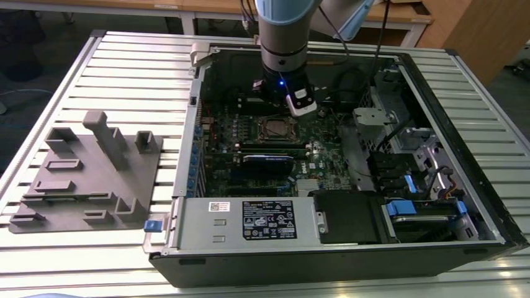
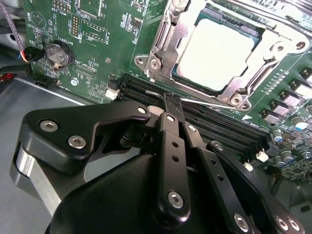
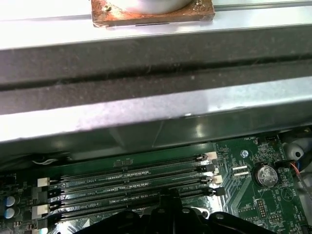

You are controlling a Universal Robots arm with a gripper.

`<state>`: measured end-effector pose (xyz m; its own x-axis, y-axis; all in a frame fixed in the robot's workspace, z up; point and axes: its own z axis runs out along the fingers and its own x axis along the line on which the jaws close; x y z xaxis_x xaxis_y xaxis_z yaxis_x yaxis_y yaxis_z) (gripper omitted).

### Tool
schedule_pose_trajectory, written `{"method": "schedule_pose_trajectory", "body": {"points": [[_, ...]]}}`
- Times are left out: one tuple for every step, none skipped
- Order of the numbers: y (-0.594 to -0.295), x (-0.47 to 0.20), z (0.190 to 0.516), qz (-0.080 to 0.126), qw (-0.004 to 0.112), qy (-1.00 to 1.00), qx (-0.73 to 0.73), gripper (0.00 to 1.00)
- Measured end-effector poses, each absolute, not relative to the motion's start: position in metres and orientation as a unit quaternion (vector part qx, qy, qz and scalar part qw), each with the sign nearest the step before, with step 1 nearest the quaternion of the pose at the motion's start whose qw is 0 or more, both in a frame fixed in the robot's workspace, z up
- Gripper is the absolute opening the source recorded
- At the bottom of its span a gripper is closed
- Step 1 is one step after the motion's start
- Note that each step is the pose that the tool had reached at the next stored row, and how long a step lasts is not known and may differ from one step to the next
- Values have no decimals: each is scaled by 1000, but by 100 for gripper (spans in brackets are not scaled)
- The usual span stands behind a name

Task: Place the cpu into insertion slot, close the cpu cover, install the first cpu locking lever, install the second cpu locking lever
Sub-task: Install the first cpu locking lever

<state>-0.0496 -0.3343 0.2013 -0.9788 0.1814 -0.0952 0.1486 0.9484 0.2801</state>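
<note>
- One grey fixture (image 1: pixel 83 167) is set at the exterior view's left.
- The cpu (image 2: pixel 219 46) is laid flat, top up, in the insertion slot (image 1: pixel 273 128), framed by the cpu cover (image 2: pixel 163 41).
- The gripper (image 2: pixel 168 98) is closed, tips on a thin lever (image 2: pixel 209 102); grasp unclear.
- In the first wrist view, memory slots (image 3: pixel 131 178) are hemmed by the case wall (image 3: pixel 146 112).

Robotics lab or test workshop. Evidence: industrial robot arm (image 1: pixel 286 37) at 12 o'clock in exterior view, reaching down into open computer case (image 1: pixel 331 264). Side panel off, green motherboard (image 2: pixel 117 53) and cpu (image 2: pixel 219 46) exposed. Case lies on slatted aluminium table (image 1: pixel 124 68). Grey fixture plate (image 1: pixel 91 174) with moulded holders at 9 o'clock. Wooden benches (image 1: pixel 398 15) beyond table, 12 to 1 o'clock.
</note>
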Motion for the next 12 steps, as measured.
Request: {"method": "schedule_pose_trajectory", "body": {"points": [[-334, -50, 201, 137, 60, 985, 84, 11], [-334, -50, 201, 137, 60, 985, 84, 11], [-334, -50, 201, 137, 60, 985, 84, 11], [-334, -50, 201, 137, 60, 985, 84, 11], [-334, -51, 201, 137, 60, 985, 84, 11], [-334, -51, 201, 137, 60, 985, 84, 11], [-334, -51, 201, 137, 60, 985, 84, 11], [-334, -51, 201, 137, 60, 985, 84, 11], [-334, -51, 201, 137, 60, 985, 84, 11], [-334, -51, 201, 137, 60, 985, 84, 11], [-334, -51, 200, 137, 60, 985, 84, 11], [-334, -51, 200, 137, 60, 985, 84, 11]]}}
